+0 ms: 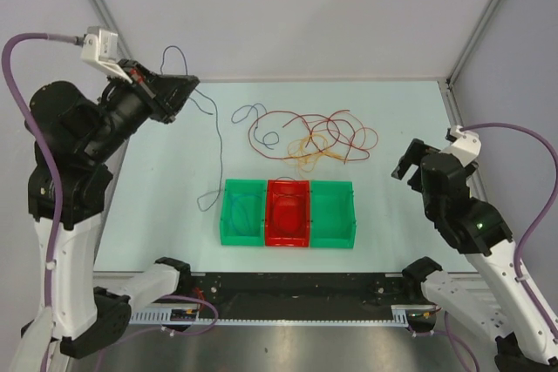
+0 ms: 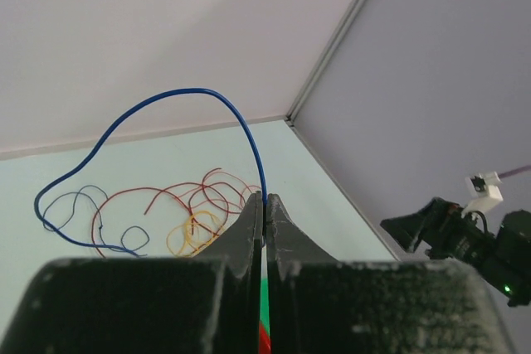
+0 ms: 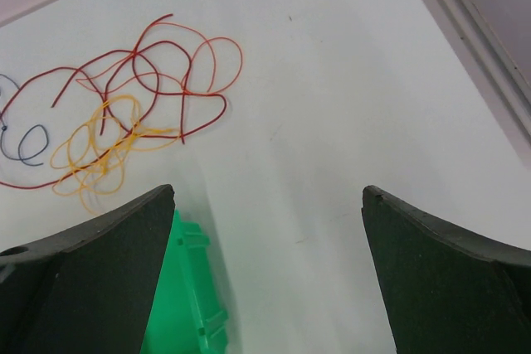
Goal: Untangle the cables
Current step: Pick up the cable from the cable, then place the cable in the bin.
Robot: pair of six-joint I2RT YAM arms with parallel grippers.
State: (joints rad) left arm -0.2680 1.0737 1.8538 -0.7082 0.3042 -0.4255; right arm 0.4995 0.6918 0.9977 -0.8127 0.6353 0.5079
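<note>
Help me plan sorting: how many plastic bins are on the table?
3, side by side in one row: left green bin, middle red bin, right green bin. None seems hidden.

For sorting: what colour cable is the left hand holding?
Blue; the cable shows best in the left wrist view.

The blue cable [image 2: 191, 90] has a smooth, shiny plastic skin, the red bin [image 1: 288, 185] and green bin [image 1: 332, 215] are shiny plastic, the desk [image 1: 392, 128] is smooth and dull, and the black jaws look like dull plastic.
</note>
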